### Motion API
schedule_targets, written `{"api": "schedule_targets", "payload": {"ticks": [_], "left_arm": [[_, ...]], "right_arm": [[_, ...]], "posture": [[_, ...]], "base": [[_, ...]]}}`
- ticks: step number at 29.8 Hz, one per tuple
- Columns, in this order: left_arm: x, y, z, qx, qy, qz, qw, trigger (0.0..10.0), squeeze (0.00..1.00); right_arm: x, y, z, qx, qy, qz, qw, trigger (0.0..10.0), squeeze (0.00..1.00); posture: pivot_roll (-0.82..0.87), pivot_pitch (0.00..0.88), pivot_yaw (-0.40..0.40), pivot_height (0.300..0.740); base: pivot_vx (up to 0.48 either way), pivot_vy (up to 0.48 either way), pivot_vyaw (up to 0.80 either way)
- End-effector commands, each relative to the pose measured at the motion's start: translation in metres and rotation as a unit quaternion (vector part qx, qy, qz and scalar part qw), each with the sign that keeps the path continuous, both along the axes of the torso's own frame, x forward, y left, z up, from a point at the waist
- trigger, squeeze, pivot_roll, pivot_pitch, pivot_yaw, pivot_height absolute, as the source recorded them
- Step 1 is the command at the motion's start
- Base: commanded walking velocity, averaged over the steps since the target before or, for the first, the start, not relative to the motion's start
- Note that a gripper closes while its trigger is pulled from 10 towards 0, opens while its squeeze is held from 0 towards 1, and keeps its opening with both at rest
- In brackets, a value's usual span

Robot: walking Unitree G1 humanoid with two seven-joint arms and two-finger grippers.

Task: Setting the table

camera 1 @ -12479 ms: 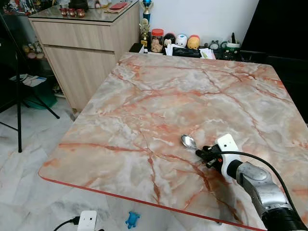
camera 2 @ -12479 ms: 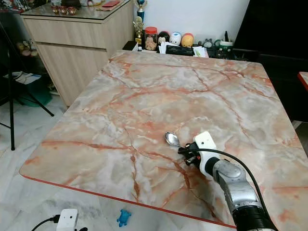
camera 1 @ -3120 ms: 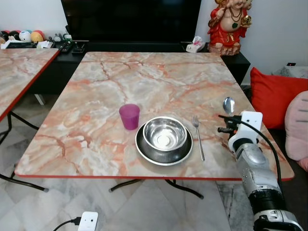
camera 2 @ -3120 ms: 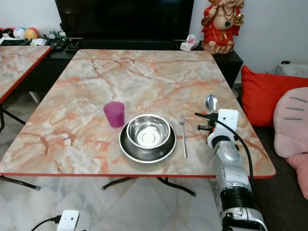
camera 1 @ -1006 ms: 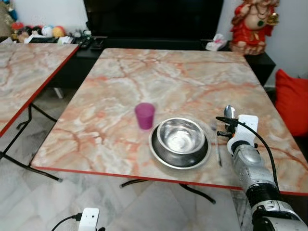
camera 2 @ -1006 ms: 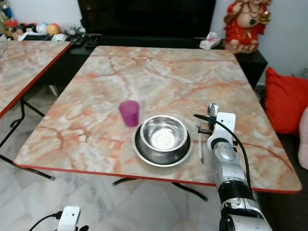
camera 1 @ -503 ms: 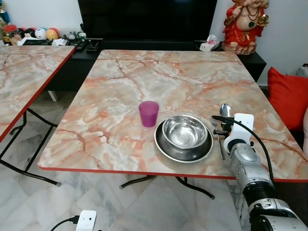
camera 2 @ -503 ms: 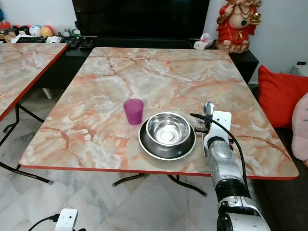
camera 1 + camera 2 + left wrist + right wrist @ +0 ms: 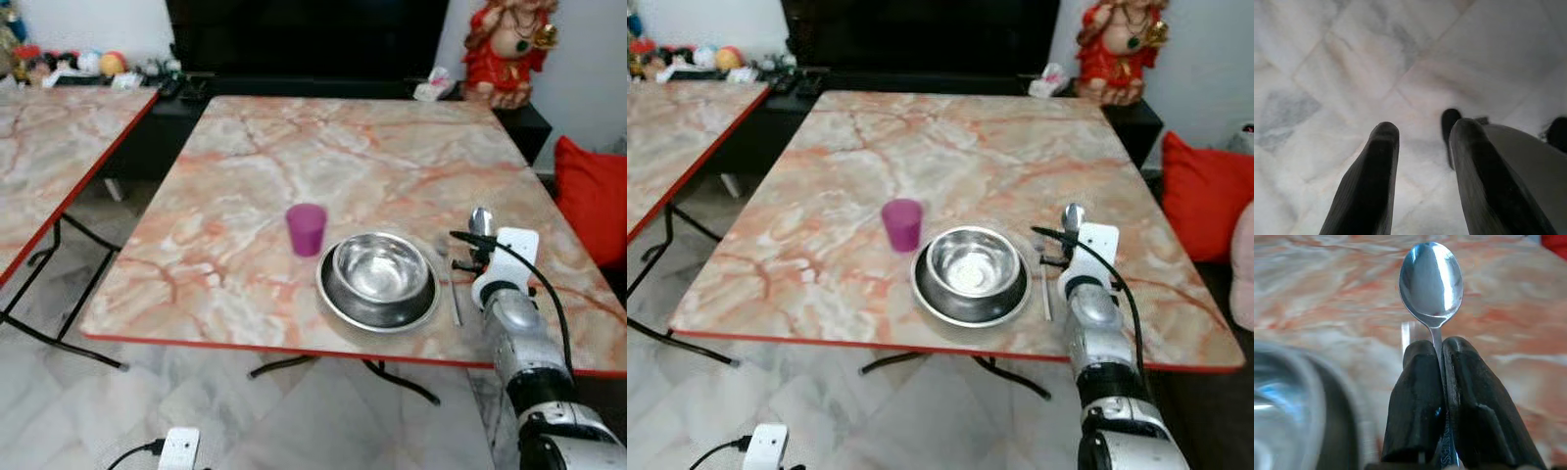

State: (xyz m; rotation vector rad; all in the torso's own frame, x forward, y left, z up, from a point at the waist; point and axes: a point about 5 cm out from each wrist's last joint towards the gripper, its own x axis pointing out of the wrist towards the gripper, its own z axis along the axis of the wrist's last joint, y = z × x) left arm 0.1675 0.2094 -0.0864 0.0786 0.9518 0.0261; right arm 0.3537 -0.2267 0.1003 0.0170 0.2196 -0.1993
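My right gripper (image 9: pixel 468 251) is shut on the handle of a steel spoon (image 9: pixel 480 219), which is held nearly level above the table's right side. In the right wrist view the fingers (image 9: pixel 1418 396) pinch the handle below the spoon's bowl (image 9: pixel 1431 281). Just left of it a fork (image 9: pixel 1045 292) lies on the marble table (image 9: pixel 294 137), beside a steel bowl (image 9: pixel 380 266) nested on a steel plate (image 9: pixel 343 304). A purple cup (image 9: pixel 307 228) stands left of the bowl. My left gripper (image 9: pixel 1418 132) hangs open over the floor tiles.
A second marble table (image 9: pixel 49 137) stands to the left across a gap of floor. A red cushion (image 9: pixel 593 191) lies right of the table and a red statue (image 9: pixel 505 44) stands on the dark cabinet behind. The white part of my left gripper shows above the floor.
The spoon held over the other table 12.5 s ago is now held over the set table. In the last second the view swayed; the gripper stays right of the bowl.
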Motion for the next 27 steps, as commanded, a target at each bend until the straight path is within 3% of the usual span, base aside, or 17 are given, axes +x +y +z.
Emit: {"api": "schedule_targets", "payload": {"ticks": [1, 10, 19, 27], "left_arm": [[-0.0032, -0.0022, -0.0018, -0.003, 0.004, 0.0, 1.0, 10.0, 0.0], [-0.0034, -0.0041, -0.0024, -0.007, 0.005, 0.006, 1.0, 10.0, 0.0], [-0.0029, -0.0053, -0.0024, -0.007, 0.006, 0.006, 1.0, 10.0, 0.0], [-0.003, -0.0049, -0.0024, -0.007, 0.006, 0.006, 1.0, 10.0, 0.0]], "right_arm": [[0.0016, -0.0055, 0.0072, -0.004, -0.013, -0.008, 1.0, 10.0, 0.0], [0.0013, -0.0075, 0.008, -0.006, -0.015, -0.013, 1.0, 10.0, 0.0], [0.0015, -0.0081, 0.0084, -0.006, -0.016, -0.015, 1.0, 10.0, 0.0], [0.0016, -0.0083, 0.0089, -0.005, -0.017, -0.017, 1.0, 10.0, 0.0]], "posture": [[0.03, 0.013, 0.017, 0.736], [0.03, 0.013, 0.016, 0.736], [0.03, 0.01, 0.014, 0.736], [0.03, 0.012, 0.015, 0.736]], "base": [[0.0, 0.0, 0.0], [0.0, 0.0, 0.0], [0.0, 0.417, 0.0], [0.0, 0.0, 0.0]]}}
